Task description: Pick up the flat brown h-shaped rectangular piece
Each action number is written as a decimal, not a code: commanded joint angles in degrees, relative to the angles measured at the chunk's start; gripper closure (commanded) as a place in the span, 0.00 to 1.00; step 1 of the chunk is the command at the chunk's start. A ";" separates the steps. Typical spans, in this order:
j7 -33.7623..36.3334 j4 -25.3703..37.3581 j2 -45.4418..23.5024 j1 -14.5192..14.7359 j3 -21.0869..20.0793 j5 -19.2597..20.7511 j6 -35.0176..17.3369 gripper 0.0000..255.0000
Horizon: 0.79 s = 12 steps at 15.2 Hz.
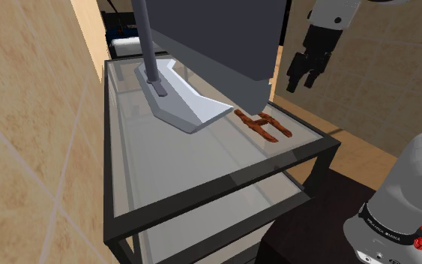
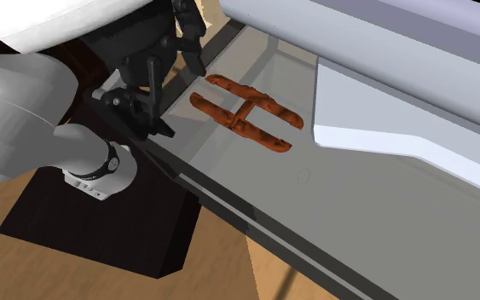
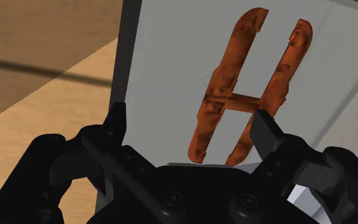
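- gripper (image 3: 190, 118): 2 fingers spread wide, holding nothing, hanging in the air over the table's edge
- brown H-shaped piece (image 3: 247, 89): lies flat on the table top just ahead of the fingers, untouched, near the corner at the shoulder view's right
- table (image 1: 112, 217): glass top, dark frame, lower shelf
- grey base plate (image 1: 175, 97): just beyond the piece, with 1 pole rising from it

A glass-topped table (image 1: 164, 169) with a dark frame stands beside a tan tiled wall (image 1: 29, 150). Light wooden floor (image 1: 370, 157) lies beneath the table. A grey angular base (image 1: 179, 101) rests on its top.
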<state>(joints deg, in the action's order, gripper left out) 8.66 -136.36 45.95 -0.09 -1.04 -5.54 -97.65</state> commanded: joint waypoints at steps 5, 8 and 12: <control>1.02 -1.18 -5.83 1.64 -1.68 -2.82 -4.82 0.00; 1.52 -1.44 -9.93 2.73 -2.74 -4.62 -7.85 0.00; 1.13 -4.44 -10.03 2.79 -2.90 -4.87 -10.92 0.00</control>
<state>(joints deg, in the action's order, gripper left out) 9.95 -139.99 35.95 2.69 -3.94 -10.33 -107.74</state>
